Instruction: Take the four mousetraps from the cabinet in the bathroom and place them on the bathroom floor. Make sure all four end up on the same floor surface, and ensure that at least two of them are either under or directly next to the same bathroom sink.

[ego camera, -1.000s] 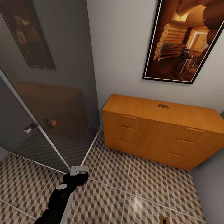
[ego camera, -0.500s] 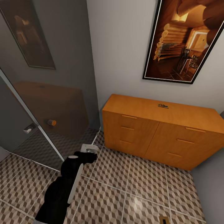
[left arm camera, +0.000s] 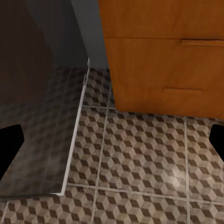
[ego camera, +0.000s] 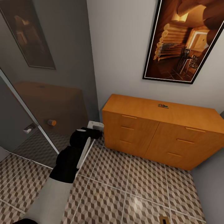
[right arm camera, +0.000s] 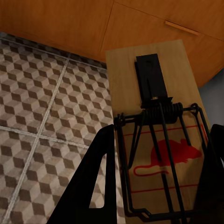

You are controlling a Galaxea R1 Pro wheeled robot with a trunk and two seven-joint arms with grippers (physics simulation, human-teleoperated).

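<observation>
Your right gripper has its black fingers closed on either side of a mousetrap, pale wood printed with a red mouse. Beyond it lie the cube-patterned floor tiles and the orange-brown cabinet.

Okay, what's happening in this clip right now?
The robot faces the cabinet in a tiled bathroom. Its right hand is shut on a mousetrap. The left hand, open and empty, is stretched toward the cabinet's left corner. Another mousetrap lies on the cabinet top.
</observation>
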